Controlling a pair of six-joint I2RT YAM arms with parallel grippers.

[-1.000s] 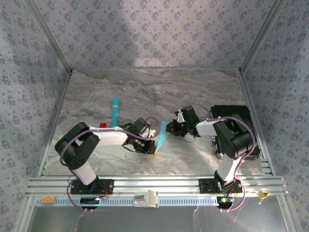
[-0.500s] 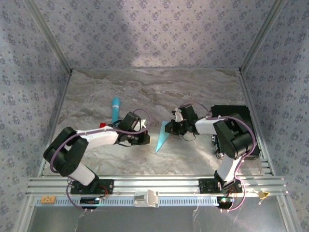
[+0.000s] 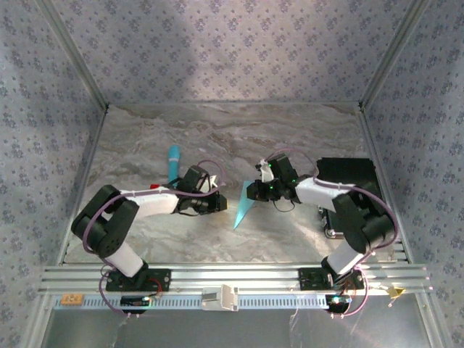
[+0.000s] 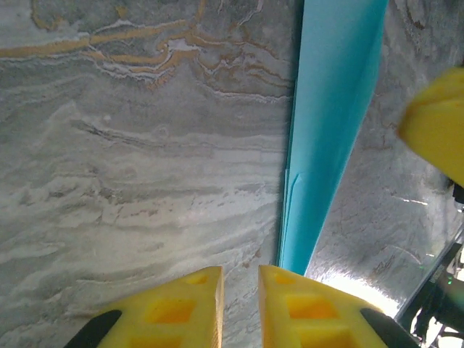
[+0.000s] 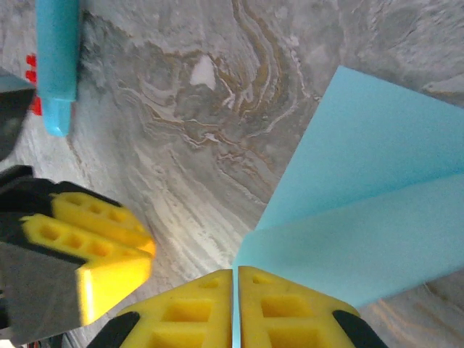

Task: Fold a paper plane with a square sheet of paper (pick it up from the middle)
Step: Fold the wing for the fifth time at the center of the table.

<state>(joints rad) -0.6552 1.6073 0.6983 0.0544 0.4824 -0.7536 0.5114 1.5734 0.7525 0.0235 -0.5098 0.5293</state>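
Step in hand: late folding, as a judgement. The sheet is already creased into a dart, so probably firming a crease or shaping the wings, not starting a fold.
Paper plane (image 3: 242, 205): thin light cyan-blue paper in a narrow pointed dart shape. Lying on the grey marbled tabletop (image 3: 239, 138) between the two arms, tip toward the near edge, wider tail toward the right arm. Layered edges visible along one long side in the left wrist view.
Right gripper (image 3: 255, 192): at the tail end of the paper plane. Yellow fingers pressed together in its own wrist view, with a thin cyan sliver between them, so judged to be just above the tail, holding nothing.
Left gripper (image 3: 214, 204): just beside the plane's long left edge, not touching it. Fingers almost together, a narrow slit of tabletop showing between them, nothing held.
Slim turquoise pen-like stick (image 3: 173, 165): flat on the tabletop beyond the left gripper, well apart from the paper, no part in the fold.
Next move: likely a press or stroke by the left gripper along the long crease, with the tail not pinned by the right. Calls for low, light contact in line with the fold.
Risk: thin paper apt to slide or buckle on the smooth surface if pushed sideways.
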